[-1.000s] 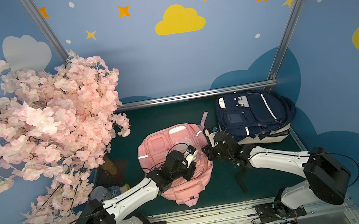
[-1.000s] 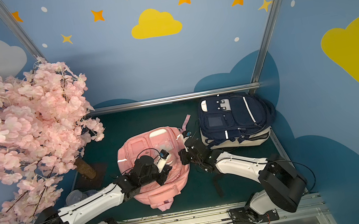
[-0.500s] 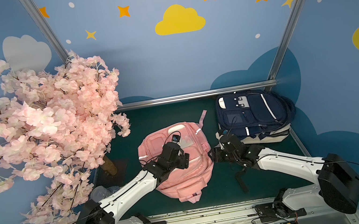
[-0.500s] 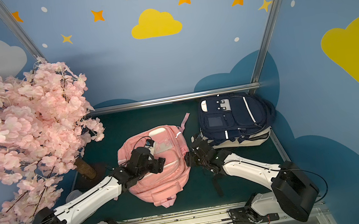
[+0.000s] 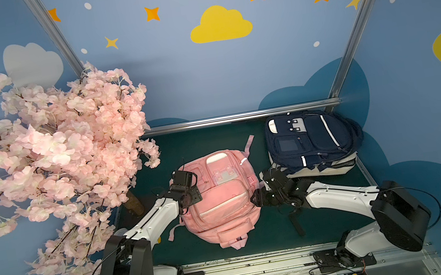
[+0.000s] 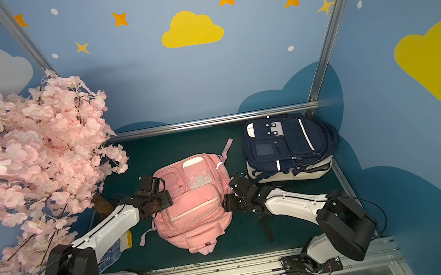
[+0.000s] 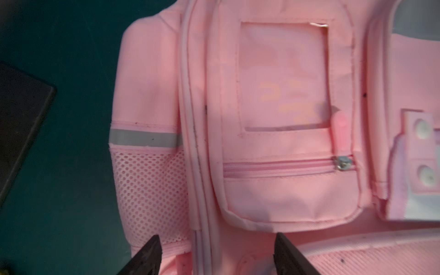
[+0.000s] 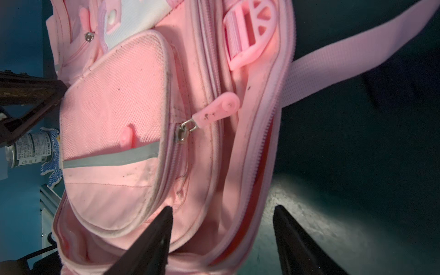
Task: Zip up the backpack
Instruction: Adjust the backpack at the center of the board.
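Overhead, pink backpack [image 5: 218,202] whole, only right wrist shows its open zipper [image 8: 260,166], left fingers [image 7: 145,259], right fingers [image 8: 152,240] spread, empty.

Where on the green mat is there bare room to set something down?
Bare mat lies behind the pink backpack, up to the back rail. Crowded: the gap toward the navy backpack, holding the right tool, and by the tree trunk.

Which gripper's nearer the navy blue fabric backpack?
Right. The right gripper is at the pink fabric backpack's edge facing the navy blue fabric backpack; the left gripper is over the pink one's far side.
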Controlling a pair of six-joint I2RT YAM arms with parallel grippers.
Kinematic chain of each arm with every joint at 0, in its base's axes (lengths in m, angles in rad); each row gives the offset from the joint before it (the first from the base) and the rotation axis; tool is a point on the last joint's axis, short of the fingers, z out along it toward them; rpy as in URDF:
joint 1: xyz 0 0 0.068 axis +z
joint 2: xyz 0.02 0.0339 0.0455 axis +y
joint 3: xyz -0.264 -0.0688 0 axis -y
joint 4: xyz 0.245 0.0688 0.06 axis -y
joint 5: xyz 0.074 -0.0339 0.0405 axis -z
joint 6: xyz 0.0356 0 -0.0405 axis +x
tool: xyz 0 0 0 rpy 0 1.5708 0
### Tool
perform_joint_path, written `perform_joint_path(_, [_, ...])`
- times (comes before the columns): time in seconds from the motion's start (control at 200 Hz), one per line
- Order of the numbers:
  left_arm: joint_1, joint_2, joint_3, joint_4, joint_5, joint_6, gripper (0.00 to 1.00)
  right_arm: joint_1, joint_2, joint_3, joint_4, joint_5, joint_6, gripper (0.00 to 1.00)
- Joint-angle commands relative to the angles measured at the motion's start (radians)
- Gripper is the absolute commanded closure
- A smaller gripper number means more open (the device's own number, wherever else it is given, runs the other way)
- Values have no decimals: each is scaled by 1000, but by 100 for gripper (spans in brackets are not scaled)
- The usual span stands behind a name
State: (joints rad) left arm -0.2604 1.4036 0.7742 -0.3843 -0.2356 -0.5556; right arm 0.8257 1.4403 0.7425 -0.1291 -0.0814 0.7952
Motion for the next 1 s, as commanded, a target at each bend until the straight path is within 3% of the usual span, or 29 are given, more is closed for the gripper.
perform_joint_path(0.0, [31,61,34,24,60,-23,31,6,37,0,28,-31,15,32])
perform_joint_path(0.15, [35,118,52,36,146,-20,44,-10,93,47,3,-51,-11,43])
perform_joint_path(0.2, [34,127,51,47,179,-16,51,-21,116,66,-6,-63,-23,53])
perform_joint_path(0.305, [30,131,47,56,217,-21,68,-49,137,95,-9,-86,-37,83])
perform_joint_path(0.4, [16,107,36,55,236,-29,79,-81,115,131,-43,-74,-70,100])
perform_joint_path(0.526, [-30,36,16,48,230,-58,88,-126,51,206,-136,-6,-148,100])
perform_joint_path(0.686, [-136,-132,-26,38,171,-124,95,-180,-25,291,-219,174,-203,100])
perform_joint_path(0.856, [-281,-324,-83,40,69,-216,97,-244,-75,345,-169,198,-307,100])
perform_joint_path(0.996, [-363,-411,-148,61,49,-314,97,-292,-30,442,-194,178,-358,100])
